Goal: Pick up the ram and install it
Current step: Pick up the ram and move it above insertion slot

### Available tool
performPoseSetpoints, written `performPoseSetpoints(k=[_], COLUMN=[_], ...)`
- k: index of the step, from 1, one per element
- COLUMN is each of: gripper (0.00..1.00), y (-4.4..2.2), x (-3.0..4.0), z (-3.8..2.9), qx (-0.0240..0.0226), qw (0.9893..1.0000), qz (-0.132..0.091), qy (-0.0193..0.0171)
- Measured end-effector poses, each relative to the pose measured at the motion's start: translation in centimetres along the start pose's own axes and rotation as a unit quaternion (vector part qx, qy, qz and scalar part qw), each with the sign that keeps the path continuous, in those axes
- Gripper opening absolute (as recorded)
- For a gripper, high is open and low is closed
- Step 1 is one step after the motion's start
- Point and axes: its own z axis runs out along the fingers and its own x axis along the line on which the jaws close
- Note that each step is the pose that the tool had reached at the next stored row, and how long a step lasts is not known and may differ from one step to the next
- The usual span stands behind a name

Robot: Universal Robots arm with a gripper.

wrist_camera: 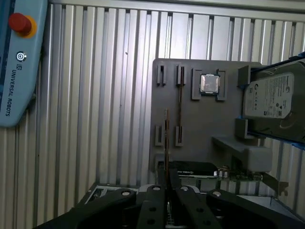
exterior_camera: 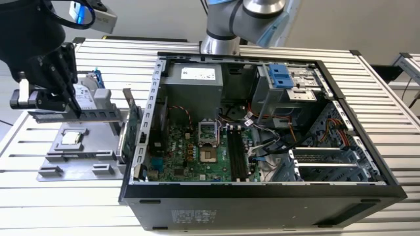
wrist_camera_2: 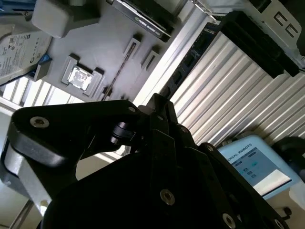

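Above the grey parts tray [exterior_camera: 78, 160] at the exterior view's left, the black gripper [exterior_camera: 74, 113] has its two fingers pinched closed on the ram [wrist_camera: 166, 138]. It holds the ram over the tray, well apart from the open computer case [exterior_camera: 262, 191] at the exterior view's right. The exterior view takes in the case interior, with the green motherboard [exterior_camera: 190, 152] and its long black memory slots [exterior_camera: 237, 155], and it shows the ram as a level grey bar at the fingertips. The first wrist view gives the ram edge-on, a thin line running out from between the fingertips just beside a narrow slot [wrist_camera: 180, 105] in the tray. The second wrist view looks past the back of the gripper's linkage to the lit screen of a teach pendant [wrist_camera_2: 252, 164], which lies on the slatted aluminium table [exterior_camera: 39, 211]. By count there are two rams, one processor [wrist_camera: 208, 83] seated in its tray pocket, one silver hard drive [wrist_camera: 271, 95] with blue brackets, one green circuit card [wrist_camera: 200, 168] at the tray's edge, one case and one pendant.
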Motion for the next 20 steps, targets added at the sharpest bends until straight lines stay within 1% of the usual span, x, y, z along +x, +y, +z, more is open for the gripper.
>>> performPoseSetpoints(k=[13,20], gripper=[0.0,0.0], y=[-2.11,-3.09], x=[0.11,0.16], z=[-0.03,-0.04], qx=[-0.0006,-0.0008], qw=[1.0,1.0], qz=[0.002,0.002], qy=[-0.0001,0.0])
